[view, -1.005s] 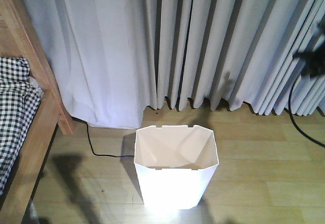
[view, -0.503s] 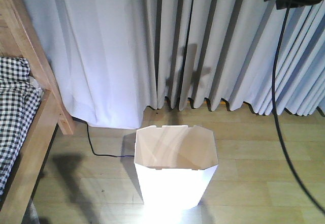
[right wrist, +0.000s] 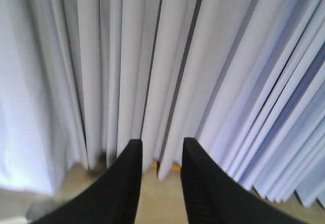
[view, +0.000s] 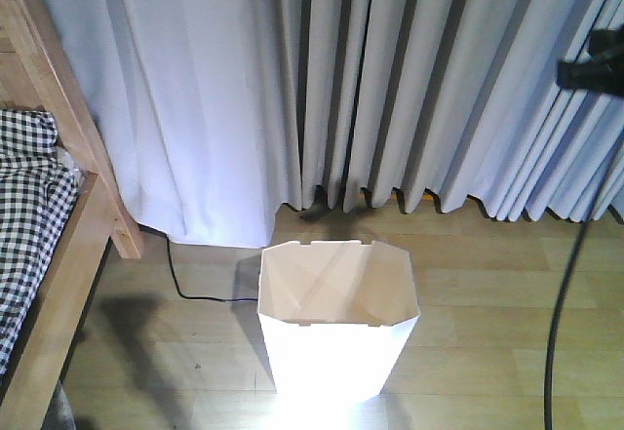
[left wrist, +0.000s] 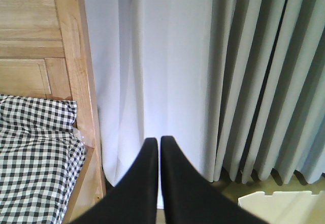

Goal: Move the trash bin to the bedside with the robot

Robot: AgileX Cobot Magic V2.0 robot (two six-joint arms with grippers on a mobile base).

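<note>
Bin: white trash bin (view: 336,347) upright on the wood floor (view: 487,284), bottom-centre of the front view, open top facing up, cream inside, nothing visible in it. A corner of its rim (left wrist: 282,203) also shows bottom-right in the left wrist view.
Bin vs bed: bed (view: 58,206) sits at the left edge, light-brown wooden post and rail, black-and-white checked bedding (view: 29,215). Bin is apart from the frame, with bare floor between them.
Bin vs curtain: pale pleated curtain (view: 322,89) hangs behind the bin down to the floor; bin stands near its hem, not touching.
Cable on floor: thin black cable (view: 185,279) runs from under the curtain by the bed post toward the bin's left side.
Left end effector (left wrist: 155,148): black fingers nearly together, only a thin slit between the tips, nothing held. Aimed at the curtain beside the bed post, bin below and to its right.
Right end effector (right wrist: 161,155): fingers set apart with a narrow clear gap, holding nothing, pointing at the curtain hem and floor.
Arm: black part of an arm (view: 595,59) at the upper right edge of the front view, high above the floor, well apart from the bin; dark cable (view: 565,293) hangs from it.
</note>
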